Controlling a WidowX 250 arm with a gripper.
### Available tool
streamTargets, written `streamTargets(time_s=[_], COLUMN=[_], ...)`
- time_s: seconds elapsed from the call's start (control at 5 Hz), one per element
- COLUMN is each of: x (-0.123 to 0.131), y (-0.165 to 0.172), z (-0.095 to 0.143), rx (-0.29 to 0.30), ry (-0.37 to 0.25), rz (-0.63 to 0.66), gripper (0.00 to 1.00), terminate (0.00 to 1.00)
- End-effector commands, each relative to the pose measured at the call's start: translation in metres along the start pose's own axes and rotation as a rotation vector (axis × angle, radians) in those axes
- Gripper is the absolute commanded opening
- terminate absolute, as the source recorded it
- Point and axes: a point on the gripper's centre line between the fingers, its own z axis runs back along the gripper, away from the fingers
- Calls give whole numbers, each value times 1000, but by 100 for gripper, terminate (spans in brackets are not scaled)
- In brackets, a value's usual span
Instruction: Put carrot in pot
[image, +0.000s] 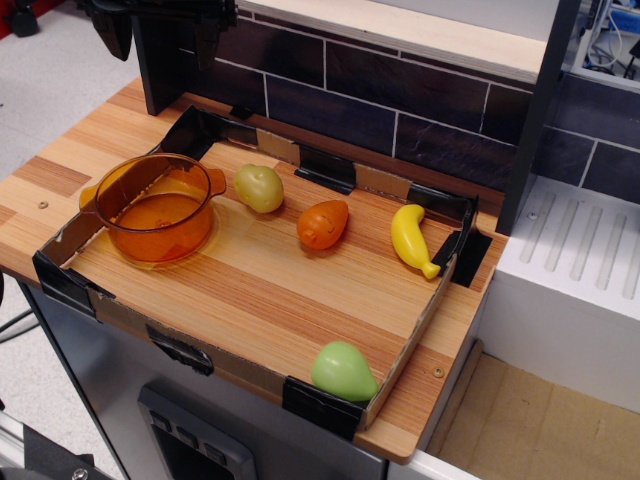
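The carrot (323, 224), a small glossy orange toy, lies on the wooden board near the middle of the tray. The pot (120, 195), translucent orange with two side handles, stands upright at the tray's left end and looks empty. My gripper (160, 32) hangs at the top left of the view, high above and behind the pot, well away from the carrot. Its two dark fingers (114, 30) stand wide apart and hold nothing. Its upper part is cut off by the frame edge.
A low cardboard wall with black tape (330, 168) rims the board. Inside it lie a yellow-green round fruit (259, 187) between pot and carrot, a yellow banana (412, 240) at the right, and a green pear (343, 371) in the front corner. A brick wall (400, 110) stands behind.
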Motion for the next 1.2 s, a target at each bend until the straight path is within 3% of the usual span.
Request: streamTargets(time_s=[0.0,0.4,0.8,1.0], x=[0,-40,-75,-87], y=[0,-55,-97,-105], z=[0,2,-3,-19], rx=[0,-49,-129,-114], ry=[0,171,293,281], rz=[0,-154,-331,-396], gripper=[100,100,100,100], terminate=[0,0,0,0])
